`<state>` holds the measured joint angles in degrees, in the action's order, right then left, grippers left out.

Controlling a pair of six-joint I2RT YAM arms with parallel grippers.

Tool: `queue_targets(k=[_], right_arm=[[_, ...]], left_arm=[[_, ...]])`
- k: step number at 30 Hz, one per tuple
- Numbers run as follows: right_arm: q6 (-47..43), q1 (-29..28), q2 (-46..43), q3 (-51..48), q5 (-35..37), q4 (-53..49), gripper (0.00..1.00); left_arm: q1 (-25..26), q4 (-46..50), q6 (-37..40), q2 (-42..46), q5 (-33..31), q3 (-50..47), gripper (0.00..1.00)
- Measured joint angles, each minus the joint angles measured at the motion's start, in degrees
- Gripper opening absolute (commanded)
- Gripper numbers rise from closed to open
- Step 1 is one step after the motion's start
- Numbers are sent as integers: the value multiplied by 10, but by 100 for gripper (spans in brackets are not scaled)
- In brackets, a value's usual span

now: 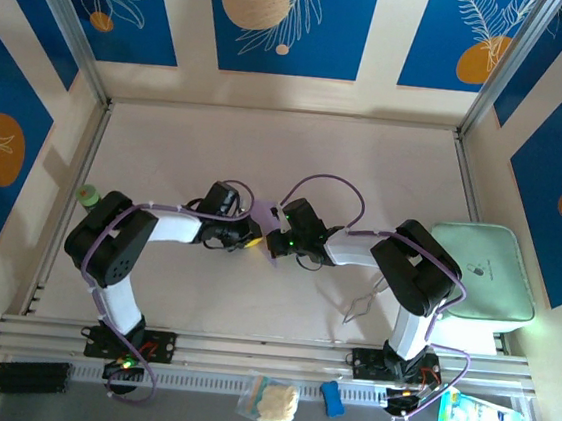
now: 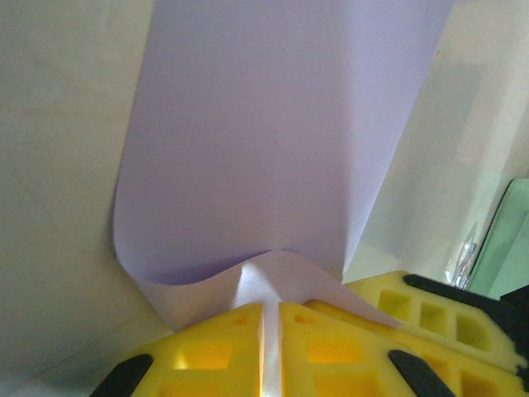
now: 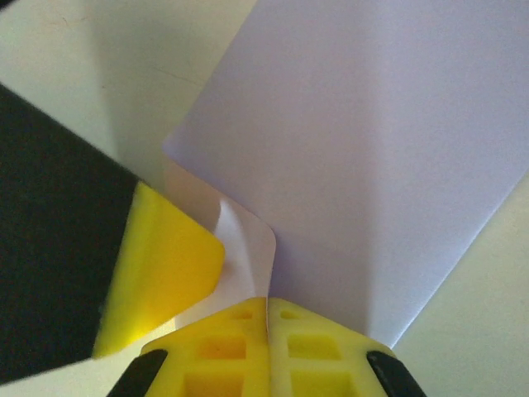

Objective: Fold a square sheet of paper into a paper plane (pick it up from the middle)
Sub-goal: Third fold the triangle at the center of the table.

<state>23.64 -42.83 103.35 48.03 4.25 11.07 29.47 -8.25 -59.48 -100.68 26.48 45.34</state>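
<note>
**Sheet pinched by the right gripper at mid-table; no fold set yet**

We find the table [image 1: 267, 149] pale and matt, bare across the upper half of the overhead view. A mint-green tray [image 1: 481, 272], rounded-square with a smooth shell, sits at the right edge, well apart from the work.

The sheet of paper [image 2: 273, 141] is at the centre of the overhead view, between the two wrists. It is thin, plain lavender. In the left wrist view it bends in a soft loop near the bottom of the frame, with no pressed crease.

The left gripper [image 2: 271, 331] has its jaws slightly open around that bent edge, with only the paper between them. The right gripper [image 3: 269, 327] is closed on the sheet, just beside the other. Both have blocky yellow fingers [image 3: 322, 347] with square recessed pockets.

We judge that the right gripper's pinch holds the sheet in place so a fold can be pressed.
</note>
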Motion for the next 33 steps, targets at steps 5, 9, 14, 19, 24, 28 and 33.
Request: queue_targets(k=[5,9,14,19,24,28,33], right_arm=[[0,1,0,0,-2,0,1],[0,1,0,0,-2,0,1],[0,1,0,0,-2,0,1],[0,1,0,0,-2,0,1],[0,2,-1,0,-2,-2,1],[0,5,-5,0,-2,-10,1],[0,8,-12,0,-2,-21,1]], left_arm=[[-18,52,40,0,-17,57,15],[-26,85,68,-10,-31,100,15],[-29,133,98,-45,-46,141,15],[-29,189,125,-81,-60,180,14],[-30,229,145,-98,-64,207,12],[-30,251,157,-106,-64,221,11],[-30,268,166,-110,-64,231,10]])
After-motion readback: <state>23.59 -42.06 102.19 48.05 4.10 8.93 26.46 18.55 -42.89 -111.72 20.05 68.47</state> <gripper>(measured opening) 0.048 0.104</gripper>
